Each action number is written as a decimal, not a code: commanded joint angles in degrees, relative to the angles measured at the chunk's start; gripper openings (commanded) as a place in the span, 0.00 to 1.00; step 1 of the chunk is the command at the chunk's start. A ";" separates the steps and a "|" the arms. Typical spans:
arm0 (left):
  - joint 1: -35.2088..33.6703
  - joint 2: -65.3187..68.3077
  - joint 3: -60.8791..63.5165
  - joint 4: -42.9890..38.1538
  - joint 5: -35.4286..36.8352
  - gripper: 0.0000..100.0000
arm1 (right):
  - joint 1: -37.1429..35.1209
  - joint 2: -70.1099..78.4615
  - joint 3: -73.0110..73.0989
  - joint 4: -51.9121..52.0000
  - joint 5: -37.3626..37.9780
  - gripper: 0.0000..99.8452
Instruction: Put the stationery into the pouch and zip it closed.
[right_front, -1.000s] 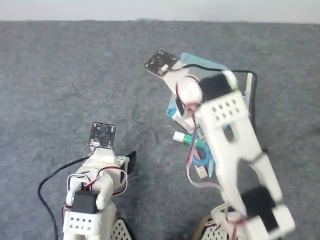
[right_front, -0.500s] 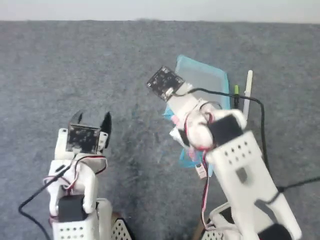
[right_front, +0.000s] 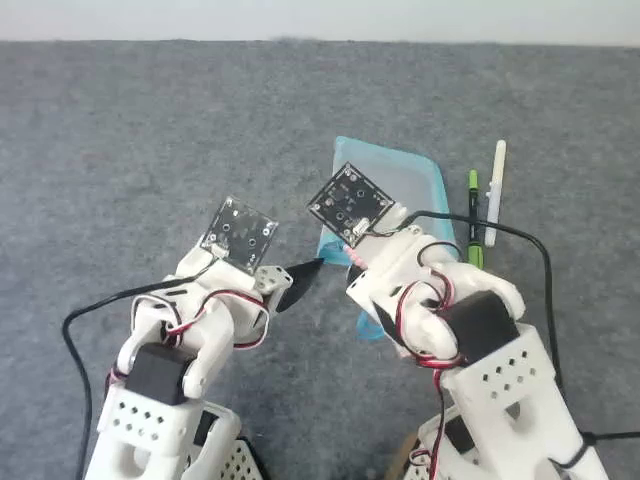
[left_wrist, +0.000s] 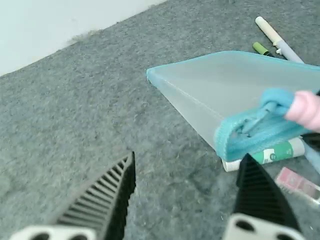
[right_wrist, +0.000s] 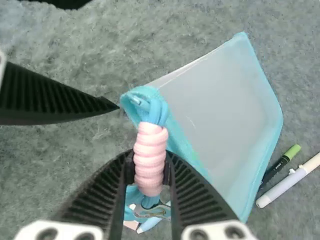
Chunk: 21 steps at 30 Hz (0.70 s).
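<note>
The right gripper (right_wrist: 148, 159) was clamped on the pink coiled zip pull (right_wrist: 148, 142) at the near end of the translucent light-blue zip pouch (right_front: 400, 185), holding that end up off the grey felt tabletop (right_front: 150, 130) right of its middle. The left gripper (left_wrist: 189, 159) hung wide open and empty near that end. A green pen (right_front: 473, 215) and a white marker (right_front: 494, 190) lay just beside the pouch, toward the tabletop's right edge.

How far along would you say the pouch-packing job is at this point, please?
Done: nothing clearly; the green pen and white marker lie on the table beside the pouch. In hand: the right end effector is shut on the pink zipper pull; the left end effector hangs open near the pouch's corner. Left: load the stationery, then zip it closed.
</note>
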 joint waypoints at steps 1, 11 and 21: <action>0.35 -2.11 1.01 -3.69 0.97 0.31 | 0.75 -2.33 -0.70 -0.22 0.79 0.01; 0.53 -2.11 2.77 -6.86 1.23 0.31 | -4.62 -2.07 -5.71 5.67 0.79 0.01; 0.35 -2.11 6.29 -10.11 0.97 0.31 | -5.23 -1.98 -7.12 6.20 0.79 0.01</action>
